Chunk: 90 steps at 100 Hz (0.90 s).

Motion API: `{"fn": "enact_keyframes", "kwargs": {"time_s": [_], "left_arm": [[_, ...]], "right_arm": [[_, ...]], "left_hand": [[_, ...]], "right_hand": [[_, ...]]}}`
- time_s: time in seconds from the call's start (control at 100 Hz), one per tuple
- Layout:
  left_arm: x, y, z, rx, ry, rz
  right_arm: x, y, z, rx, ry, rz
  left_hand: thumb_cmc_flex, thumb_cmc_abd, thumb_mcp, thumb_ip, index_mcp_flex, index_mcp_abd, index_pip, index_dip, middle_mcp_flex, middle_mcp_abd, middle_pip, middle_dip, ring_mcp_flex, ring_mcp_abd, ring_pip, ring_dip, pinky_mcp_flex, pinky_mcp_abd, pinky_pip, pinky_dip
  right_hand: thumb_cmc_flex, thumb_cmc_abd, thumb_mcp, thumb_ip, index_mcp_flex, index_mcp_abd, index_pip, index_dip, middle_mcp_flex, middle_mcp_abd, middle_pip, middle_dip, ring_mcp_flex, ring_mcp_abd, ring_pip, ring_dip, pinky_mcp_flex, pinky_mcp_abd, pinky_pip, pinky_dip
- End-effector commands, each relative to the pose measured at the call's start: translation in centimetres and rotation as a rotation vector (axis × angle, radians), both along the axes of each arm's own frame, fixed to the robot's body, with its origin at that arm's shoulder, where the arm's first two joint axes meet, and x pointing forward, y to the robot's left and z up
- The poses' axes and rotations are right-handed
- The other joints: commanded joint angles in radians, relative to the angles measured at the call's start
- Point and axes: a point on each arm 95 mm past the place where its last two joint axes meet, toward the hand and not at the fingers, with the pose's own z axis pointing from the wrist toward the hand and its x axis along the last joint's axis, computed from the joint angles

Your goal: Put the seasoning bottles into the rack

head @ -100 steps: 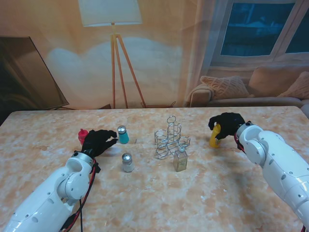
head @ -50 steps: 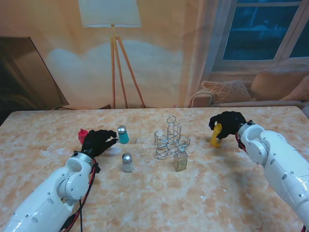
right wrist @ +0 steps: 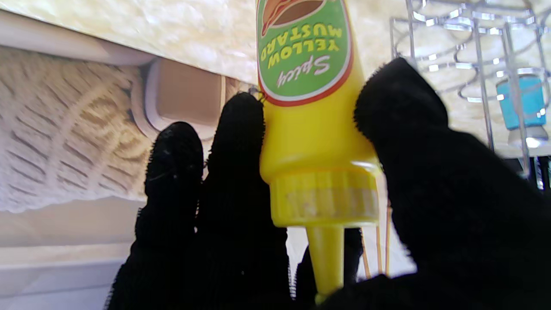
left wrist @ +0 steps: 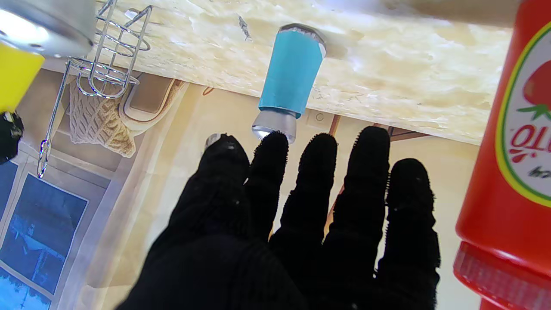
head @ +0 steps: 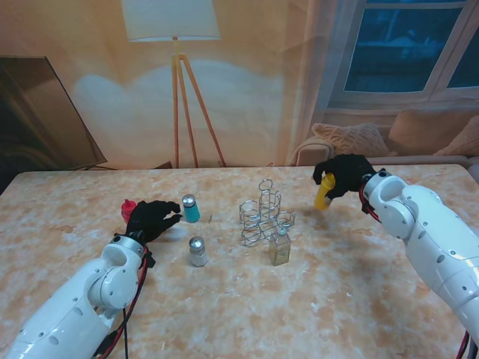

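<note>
My right hand (head: pixel 346 176) is shut on the yellow mustard bottle (head: pixel 322 192) (right wrist: pixel 311 112) and holds it in the air to the right of the wire rack (head: pixel 263 213) (right wrist: pixel 469 51). My left hand (head: pixel 152 218) (left wrist: pixel 297 232) is open, fingers spread, just short of the blue shaker (head: pixel 191 209) (left wrist: pixel 291 82). The red ketchup bottle (head: pixel 129 210) (left wrist: pixel 512 142) stands right beside that hand. A silver shaker (head: pixel 197 251) and a glass bottle (head: pixel 280 247) stand on the table nearer to me, the glass one against the rack's front.
The marble table (head: pixel 329 299) reaches to a printed living-room backdrop with a floor lamp (head: pixel 179 90). The rack stands mid-table, between both arms.
My right hand has lifted the mustard bottle off the table and carried it left toward the rack. The left hand has stayed where it was.
</note>
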Motion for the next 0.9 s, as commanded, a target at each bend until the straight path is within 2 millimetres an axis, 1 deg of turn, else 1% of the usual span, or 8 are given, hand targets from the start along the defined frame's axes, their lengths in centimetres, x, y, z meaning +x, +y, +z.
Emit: {"fn": "enact_keyframes", "kwargs": {"time_s": [0.0, 0.3, 0.43, 0.67, 0.71, 0.73, 0.89], "left_arm": [[-0.1, -0.1, -0.1, 0.001, 0.011, -0.006], [-0.1, 0.0, -0.1, -0.005, 0.008, 0.000], [-0.1, 0.1, -0.1, -0.006, 0.007, 0.000], [-0.1, 0.2, -0.1, -0.010, 0.005, 0.002], [-0.2, 0.2, -0.1, -0.010, 0.005, 0.002], [-0.2, 0.2, -0.1, -0.010, 0.004, 0.003], [-0.2, 0.3, -0.1, -0.012, 0.002, 0.004]], "right_arm": [[0.6, 1.7, 1.2, 0.030, -0.019, 0.035], [2.4, 4.3, 3.0, 0.071, -0.021, 0.095], [3.1, 5.3, 3.6, 0.084, -0.019, 0.115], [4.1, 6.9, 4.1, 0.115, -0.001, 0.143], [4.2, 7.1, 4.1, 0.119, 0.002, 0.147], [4.2, 7.2, 4.2, 0.121, 0.004, 0.149], [4.5, 8.0, 4.4, 0.130, 0.014, 0.170]], "left_hand": [[0.049, 0.043, -0.021, 0.028, -0.024, -0.006, 0.006, 0.010, -0.025, -0.001, 0.007, 0.009, -0.012, 0.011, 0.013, 0.023, -0.015, 0.020, 0.007, 0.027], [0.049, 0.043, -0.021, 0.028, -0.023, -0.005, 0.006, 0.010, -0.025, -0.002, 0.007, 0.009, -0.011, 0.011, 0.014, 0.023, -0.015, 0.020, 0.008, 0.027], [0.049, 0.043, -0.021, 0.028, -0.024, -0.006, 0.005, 0.010, -0.026, -0.002, 0.006, 0.009, -0.013, 0.010, 0.013, 0.023, -0.015, 0.019, 0.007, 0.027], [0.049, 0.043, -0.022, 0.028, -0.024, -0.004, 0.004, 0.009, -0.025, -0.002, 0.007, 0.009, -0.012, 0.011, 0.013, 0.023, -0.015, 0.020, 0.007, 0.027], [0.049, 0.044, -0.022, 0.028, -0.024, -0.004, 0.004, 0.009, -0.026, -0.002, 0.006, 0.008, -0.013, 0.011, 0.013, 0.023, -0.015, 0.019, 0.007, 0.027], [0.049, 0.044, -0.022, 0.028, -0.024, -0.004, 0.004, 0.009, -0.026, -0.001, 0.006, 0.008, -0.013, 0.010, 0.013, 0.023, -0.015, 0.019, 0.007, 0.027], [0.050, 0.043, -0.022, 0.029, -0.024, -0.005, 0.005, 0.010, -0.026, -0.001, 0.007, 0.009, -0.012, 0.011, 0.013, 0.023, -0.016, 0.020, 0.006, 0.027]], "right_hand": [[0.172, 0.065, 0.137, 0.017, 0.098, -0.054, 0.211, 0.029, 0.120, -0.160, 0.137, 0.073, 0.056, -0.145, 0.054, 0.038, 0.017, -0.009, 0.018, 0.021], [0.171, 0.065, 0.143, 0.016, 0.095, -0.051, 0.210, 0.023, 0.121, -0.160, 0.132, 0.073, 0.057, -0.147, 0.055, 0.037, 0.019, -0.008, 0.016, 0.025], [0.170, 0.065, 0.145, 0.015, 0.092, -0.046, 0.206, 0.017, 0.120, -0.154, 0.130, 0.072, 0.057, -0.148, 0.055, 0.038, 0.017, -0.009, 0.014, 0.025], [0.168, 0.065, 0.146, 0.013, 0.091, -0.044, 0.203, 0.007, 0.123, -0.153, 0.122, 0.066, 0.057, -0.150, 0.054, 0.037, 0.019, -0.012, 0.013, 0.027], [0.168, 0.065, 0.146, 0.013, 0.091, -0.044, 0.204, 0.006, 0.123, -0.149, 0.122, 0.066, 0.056, -0.152, 0.053, 0.036, 0.020, -0.012, 0.013, 0.028], [0.167, 0.065, 0.146, 0.013, 0.089, -0.044, 0.203, 0.005, 0.123, -0.153, 0.121, 0.065, 0.057, -0.152, 0.054, 0.036, 0.020, -0.012, 0.013, 0.028], [0.165, 0.064, 0.147, 0.012, 0.091, -0.044, 0.202, -0.001, 0.125, -0.152, 0.119, 0.064, 0.059, -0.152, 0.054, 0.035, 0.023, -0.012, 0.014, 0.029]]}}
